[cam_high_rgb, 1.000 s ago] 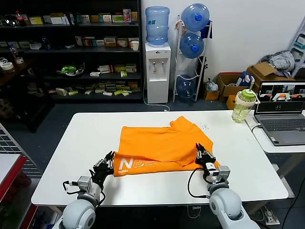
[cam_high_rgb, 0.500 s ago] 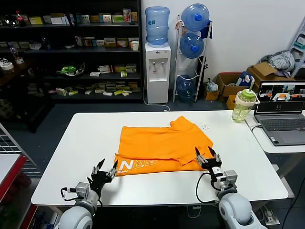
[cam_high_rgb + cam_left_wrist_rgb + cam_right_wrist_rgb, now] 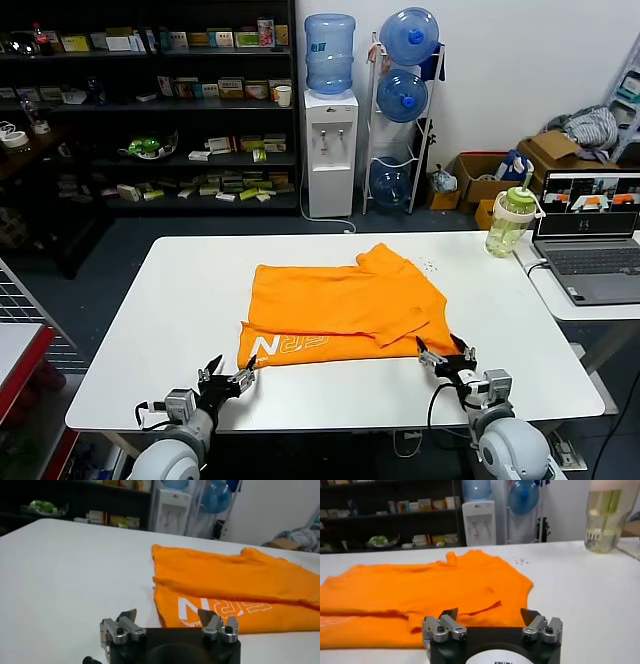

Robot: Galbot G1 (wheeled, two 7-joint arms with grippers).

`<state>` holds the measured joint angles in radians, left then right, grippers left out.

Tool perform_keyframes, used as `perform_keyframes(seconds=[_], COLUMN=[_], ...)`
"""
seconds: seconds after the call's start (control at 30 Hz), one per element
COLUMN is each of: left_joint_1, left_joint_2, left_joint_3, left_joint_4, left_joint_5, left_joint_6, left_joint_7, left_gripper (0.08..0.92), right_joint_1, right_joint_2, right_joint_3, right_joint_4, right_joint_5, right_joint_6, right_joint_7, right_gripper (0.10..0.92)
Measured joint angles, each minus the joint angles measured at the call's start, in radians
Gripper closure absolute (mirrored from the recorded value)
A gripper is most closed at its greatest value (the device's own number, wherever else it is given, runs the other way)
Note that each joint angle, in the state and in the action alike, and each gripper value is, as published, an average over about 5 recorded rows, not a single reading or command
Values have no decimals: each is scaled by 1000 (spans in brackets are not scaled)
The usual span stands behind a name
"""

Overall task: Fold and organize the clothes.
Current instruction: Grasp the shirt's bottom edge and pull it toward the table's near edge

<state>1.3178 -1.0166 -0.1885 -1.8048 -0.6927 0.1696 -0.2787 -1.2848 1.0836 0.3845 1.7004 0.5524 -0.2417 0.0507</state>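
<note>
The orange T-shirt (image 3: 340, 305) lies partly folded in the middle of the white table (image 3: 180, 300), white lettering showing along its near edge. It also shows in the left wrist view (image 3: 235, 585) and the right wrist view (image 3: 420, 592). My left gripper (image 3: 228, 378) is open and empty, low over the table near the front edge, just short of the shirt's near left corner. My right gripper (image 3: 446, 357) is open and empty, just short of the shirt's near right corner. Both show open jaws in their wrist views, left (image 3: 167, 616) and right (image 3: 490, 614).
A green-lidded bottle (image 3: 509, 222) stands at the table's far right corner. A laptop (image 3: 592, 235) sits on a side table to the right. Shelves, a water dispenser (image 3: 330, 120) and cardboard boxes with a grey cloth bundle (image 3: 590, 125) stand behind.
Both grippers have let go of the shirt's near edge, opened, and drawn back toward the table's front edge. The shirt's near corners now lie flat.
</note>
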Motion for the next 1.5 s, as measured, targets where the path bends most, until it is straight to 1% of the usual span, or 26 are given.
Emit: perform_keyframes(seconds=[0.37, 0.43, 0.53, 0.67, 1.13, 1.23, 1.33, 1.4, 1.5], left_joint_1=[-25, -29, -35, -40, -40, -39, -36, -33, -26], left_joint_2=[1, -2, -6, -9, -15, -15, -14, -11, -3], left_joint_3=[19, 22, 26, 31, 36, 35, 33, 30, 23], left_joint_4=[19, 24, 28, 30, 32, 31, 27, 21, 12], left_joint_5=[-50, -53, -57, -59, -53, -51, -50, -51, -54], left_joint_6=[40, 43, 45, 46, 47, 47, 46, 46, 46], left_joint_7=[-11, -13, -16, -18, -19, -20, -22, -25, -31], left_gripper=[177, 177, 197, 293, 701, 787, 868, 898, 904], right_joint_1=[-6, -8, -11, -15, -28, -35, -44, -50, -63], right_joint_2=[-18, -19, -20, -20, -21, -25, -29, -33, -41], right_joint_3=[3, 3, 4, 6, 12, 15, 20, 23, 28], right_joint_4=[-3, -3, -3, -2, 20, 29, 42, 52, 71], right_joint_5=[33, 38, 44, 48, 59, 63, 68, 72, 79], right_joint_6=[-62, -69, -78, -83, -77, -73, -70, -70, -70], right_joint_7=[9, 10, 14, 16, 33, 37, 41, 44, 49], right_gripper=[211, 244, 328, 441, 848, 897, 901, 901, 901])
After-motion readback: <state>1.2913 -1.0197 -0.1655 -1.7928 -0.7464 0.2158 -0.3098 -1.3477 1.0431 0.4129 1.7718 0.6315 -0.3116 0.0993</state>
